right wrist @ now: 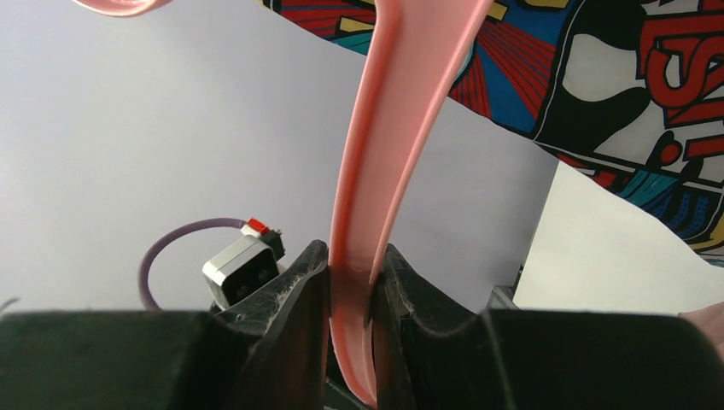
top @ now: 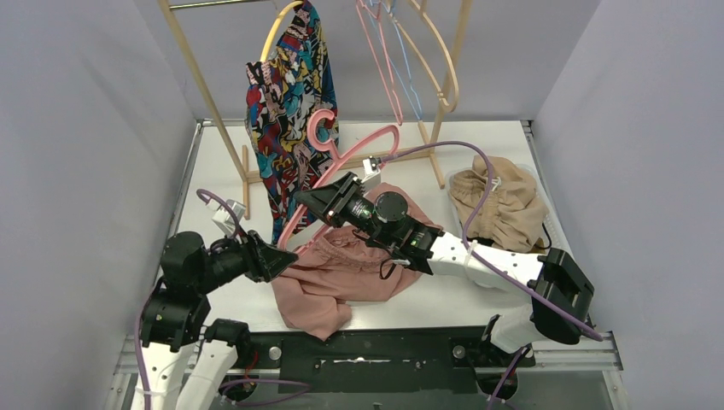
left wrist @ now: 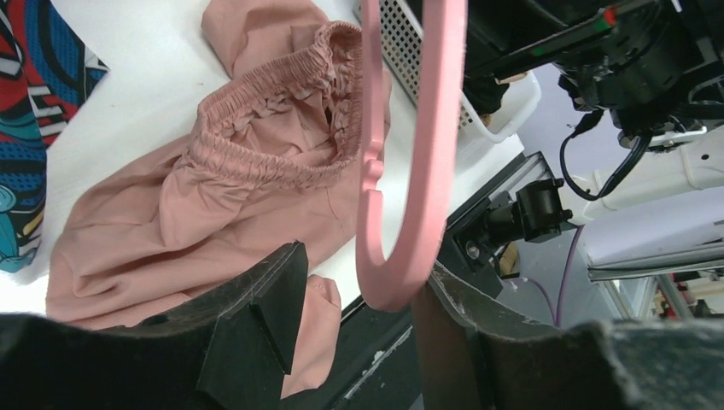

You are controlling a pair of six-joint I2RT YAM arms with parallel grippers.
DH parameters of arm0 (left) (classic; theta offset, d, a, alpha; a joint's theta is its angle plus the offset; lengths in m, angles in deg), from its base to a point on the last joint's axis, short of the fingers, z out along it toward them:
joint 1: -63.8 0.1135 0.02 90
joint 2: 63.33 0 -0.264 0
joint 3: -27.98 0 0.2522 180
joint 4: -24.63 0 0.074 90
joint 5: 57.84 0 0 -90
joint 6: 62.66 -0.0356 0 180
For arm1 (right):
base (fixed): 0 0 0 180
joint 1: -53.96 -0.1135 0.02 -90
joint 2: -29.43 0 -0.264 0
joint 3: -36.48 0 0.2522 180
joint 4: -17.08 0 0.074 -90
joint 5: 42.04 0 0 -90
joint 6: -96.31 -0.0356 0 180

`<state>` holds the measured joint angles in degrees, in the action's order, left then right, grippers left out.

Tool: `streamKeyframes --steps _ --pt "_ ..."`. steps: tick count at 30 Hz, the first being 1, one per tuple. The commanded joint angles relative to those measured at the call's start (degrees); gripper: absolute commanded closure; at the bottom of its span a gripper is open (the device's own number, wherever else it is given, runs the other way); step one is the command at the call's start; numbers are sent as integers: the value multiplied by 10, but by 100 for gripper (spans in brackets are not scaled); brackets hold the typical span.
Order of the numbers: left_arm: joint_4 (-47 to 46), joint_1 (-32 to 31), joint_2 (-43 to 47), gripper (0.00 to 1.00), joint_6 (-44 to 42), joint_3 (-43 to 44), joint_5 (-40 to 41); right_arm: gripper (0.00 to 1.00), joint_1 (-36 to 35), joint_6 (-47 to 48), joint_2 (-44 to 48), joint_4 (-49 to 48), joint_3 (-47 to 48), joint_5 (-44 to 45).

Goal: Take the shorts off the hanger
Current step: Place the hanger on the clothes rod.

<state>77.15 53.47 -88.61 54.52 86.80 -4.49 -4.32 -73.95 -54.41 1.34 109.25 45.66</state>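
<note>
Shorts of dusty pink (top: 337, 278) lie crumpled on the white table (top: 427, 303) between the two arms, gathered waistband up, free of the pink hanger (top: 341, 162). That hanger slants bare above them. The right pincer (top: 309, 198) is clenched on one of the hanger's arms; in the right wrist view both fingers (right wrist: 299, 299) press flat against the pink plastic. The left pincer (top: 286, 254) is released: in the left wrist view its jaws stand apart with the hanger's curved lower end between them, close against one finger and clear of the other. Behind, the comic-print shorts (top: 290, 111) hang from a yellow hanger (top: 277, 30) on the wooden rack (top: 201, 85). At the right, beige shorts (top: 499, 205) sit piled in a white basket (left wrist: 504, 102).
</note>
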Motion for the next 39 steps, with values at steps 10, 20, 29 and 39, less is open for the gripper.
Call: streamKeyframes --steps 10,20,29,39 --pt "-94 2 -2 76 51 -34 2 99 11 -21 9 -46 2 -40" --pt "-109 3 6 72 58 -47 13 97 18 -36 -4 -46 2 -66" --pt "-120 2 20 60 54 -39 28 97 27 -39 -2 -34 0 -74" --pt "-141 2 9 63 52 -48 14 97 26 -46 -21 -37 9 -85"
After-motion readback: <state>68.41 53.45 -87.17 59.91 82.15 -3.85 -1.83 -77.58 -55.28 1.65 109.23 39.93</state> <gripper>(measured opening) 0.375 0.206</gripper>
